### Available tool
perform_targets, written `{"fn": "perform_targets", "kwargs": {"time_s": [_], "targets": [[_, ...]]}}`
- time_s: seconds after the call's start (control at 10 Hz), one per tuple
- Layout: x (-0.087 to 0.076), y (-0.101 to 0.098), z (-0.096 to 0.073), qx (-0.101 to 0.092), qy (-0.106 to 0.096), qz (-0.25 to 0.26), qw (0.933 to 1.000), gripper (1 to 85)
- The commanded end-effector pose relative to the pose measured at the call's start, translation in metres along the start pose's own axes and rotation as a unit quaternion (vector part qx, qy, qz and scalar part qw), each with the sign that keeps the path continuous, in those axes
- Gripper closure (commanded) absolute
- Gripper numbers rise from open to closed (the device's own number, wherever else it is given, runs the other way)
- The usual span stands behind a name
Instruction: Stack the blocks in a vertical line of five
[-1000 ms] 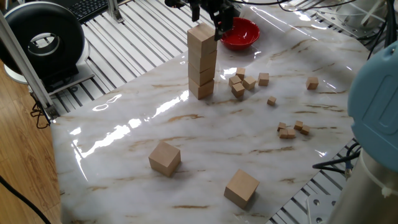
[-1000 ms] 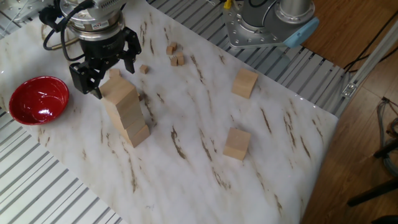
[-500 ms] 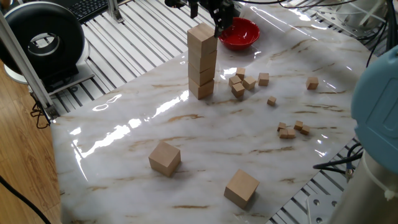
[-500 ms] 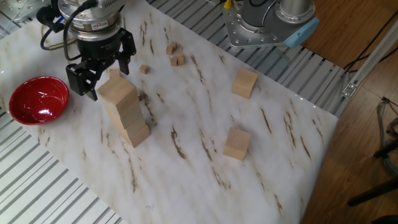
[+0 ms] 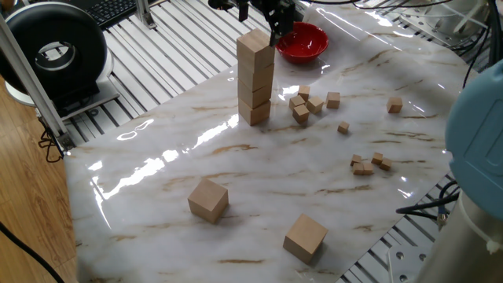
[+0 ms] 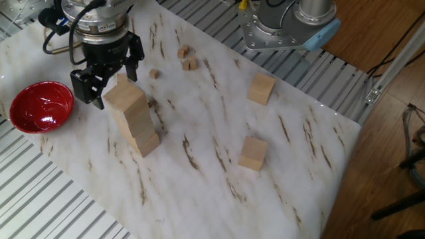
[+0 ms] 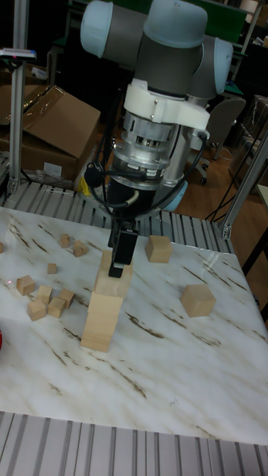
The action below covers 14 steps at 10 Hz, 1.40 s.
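Four blocks stand stacked in a tower [image 5: 255,79] [image 6: 136,119] [image 7: 104,312] at the far side of the marble table. My gripper [image 5: 263,17] [image 6: 111,78] [image 7: 119,256] hangs open just over the tower's top, one finger on each side of the top block and nothing held. Two more blocks lie loose on the table: one block [image 5: 207,199] [image 6: 253,153] [image 7: 198,300] and a second block [image 5: 305,237] [image 6: 261,88] [image 7: 158,248] nearer the table's edge. In the tall fixed view a finger [image 7: 124,253] hides part of the top block.
A red bowl [image 5: 305,41] [image 6: 40,106] sits just behind the tower. Tiny wooden cubes lie in clusters beside the tower [image 5: 305,106] [image 7: 45,297] and further off [image 5: 369,163] [image 6: 186,58]. The arm's base [image 6: 289,23] stands at the table's edge.
The gripper has moved a little sideways above the tower's top, still open. The tower and the loose blocks have not moved.
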State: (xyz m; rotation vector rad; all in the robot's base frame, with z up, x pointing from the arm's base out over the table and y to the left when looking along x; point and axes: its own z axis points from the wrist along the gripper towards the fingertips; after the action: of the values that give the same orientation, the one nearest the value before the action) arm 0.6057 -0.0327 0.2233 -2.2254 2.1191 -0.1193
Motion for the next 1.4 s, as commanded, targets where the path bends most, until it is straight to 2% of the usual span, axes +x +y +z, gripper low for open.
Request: {"fn": "perform_targets", "kwargs": {"time_s": [0.0,0.2,0.5,0.6,0.7,0.8,1.0,1.2,1.3], "targets": [[-0.006,0.008,-0.001,-0.016,-0.013,0.013,0.9997,0.7],[-0.006,0.017,-0.013,-0.023,-0.010,0.018,0.9995,0.7],[-0.010,0.034,-0.046,-0.025,0.003,0.025,0.9994,0.7],[-0.016,0.039,-0.051,-0.025,-0.002,0.036,0.9990,0.7],[-0.025,0.045,-0.055,-0.035,-0.012,0.056,0.9978,0.7],[-0.041,0.051,-0.059,-0.045,-0.035,0.088,0.9945,0.7],[-0.070,0.049,-0.057,-0.049,-0.054,0.125,0.9894,0.7],[-0.102,0.041,-0.054,-0.043,-0.050,0.150,0.9865,0.7],[-0.124,0.039,-0.052,-0.037,-0.051,0.170,0.9834,0.7]]}}
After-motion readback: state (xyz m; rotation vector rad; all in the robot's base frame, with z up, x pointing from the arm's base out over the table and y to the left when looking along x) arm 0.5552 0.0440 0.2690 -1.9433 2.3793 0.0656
